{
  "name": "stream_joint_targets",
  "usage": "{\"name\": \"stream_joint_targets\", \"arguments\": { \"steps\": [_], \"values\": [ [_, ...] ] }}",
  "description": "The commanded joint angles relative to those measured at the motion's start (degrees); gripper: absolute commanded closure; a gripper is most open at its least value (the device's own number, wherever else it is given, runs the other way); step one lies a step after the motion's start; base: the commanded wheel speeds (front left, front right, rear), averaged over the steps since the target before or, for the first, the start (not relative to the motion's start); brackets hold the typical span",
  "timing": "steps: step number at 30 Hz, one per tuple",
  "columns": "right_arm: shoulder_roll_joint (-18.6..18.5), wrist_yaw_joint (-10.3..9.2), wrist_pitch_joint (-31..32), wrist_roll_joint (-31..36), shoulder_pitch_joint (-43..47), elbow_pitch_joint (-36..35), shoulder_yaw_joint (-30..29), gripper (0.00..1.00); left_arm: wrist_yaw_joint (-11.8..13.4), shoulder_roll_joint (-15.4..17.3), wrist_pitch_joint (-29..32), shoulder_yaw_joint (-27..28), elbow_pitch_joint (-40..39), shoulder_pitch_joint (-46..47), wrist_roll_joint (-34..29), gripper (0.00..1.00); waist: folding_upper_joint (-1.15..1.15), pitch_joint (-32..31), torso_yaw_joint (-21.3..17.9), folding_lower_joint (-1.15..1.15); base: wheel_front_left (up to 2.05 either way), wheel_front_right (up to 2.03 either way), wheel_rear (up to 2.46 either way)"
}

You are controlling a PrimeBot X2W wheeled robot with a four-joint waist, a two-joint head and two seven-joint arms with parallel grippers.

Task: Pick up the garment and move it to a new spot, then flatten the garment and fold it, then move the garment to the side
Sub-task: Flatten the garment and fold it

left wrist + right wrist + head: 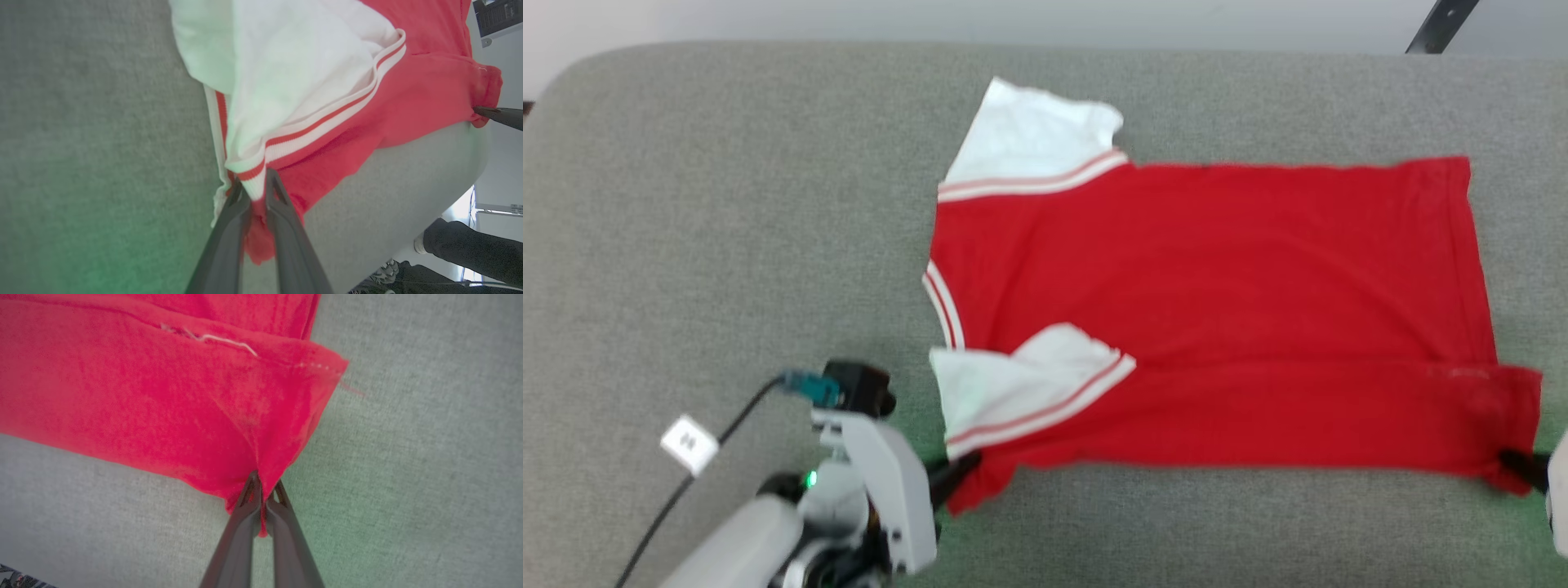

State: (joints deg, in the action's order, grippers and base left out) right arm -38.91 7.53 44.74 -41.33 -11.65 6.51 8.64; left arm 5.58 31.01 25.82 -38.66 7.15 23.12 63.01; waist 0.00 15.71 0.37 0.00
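The counter (686,204) is covered in grey woven cloth, its 10 o'clock corner rounded; the garment (1217,269) lies on it, mostly flat, neck toward 9 o'clock, red hem toward 3 o'clock; one white sleeve points to 12 o'clock; the 6 o'clock edge is folded over.

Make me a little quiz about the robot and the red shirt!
1. True or false: the left gripper is shut on the shirt.
2. What colour are the sleeves? A white, B blue, C black.
3. Fill the gap: the hem corner at the end of the shirt away from the sleeves is pinched by the ____ gripper.
Key: 1 true. 2 A. 3 right: the right gripper is shut on that corner.
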Motion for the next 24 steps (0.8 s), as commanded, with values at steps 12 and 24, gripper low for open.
{"name": "stream_joint_targets", "arguments": {
  "steps": [12,24],
  "values": [
    [2.1,-0.08,-5.3,2.9,7.3,-6.5,-6.3,0.00,5.2,4.0,-3.0,2.4,-11.4,-6.5,-0.6,0.00,0.00,-1.3,0.8,0.00,0.00,0.00,0.00],
    [9.7,-0.07,-16.4,8.9,2.1,-15.9,-7.1,0.00,8.6,5.9,-0.6,10.1,-8.4,13.0,-3.0,0.00,0.00,2.3,-3.6,0.00,0.00,0.00,0.00]
  ]
}}
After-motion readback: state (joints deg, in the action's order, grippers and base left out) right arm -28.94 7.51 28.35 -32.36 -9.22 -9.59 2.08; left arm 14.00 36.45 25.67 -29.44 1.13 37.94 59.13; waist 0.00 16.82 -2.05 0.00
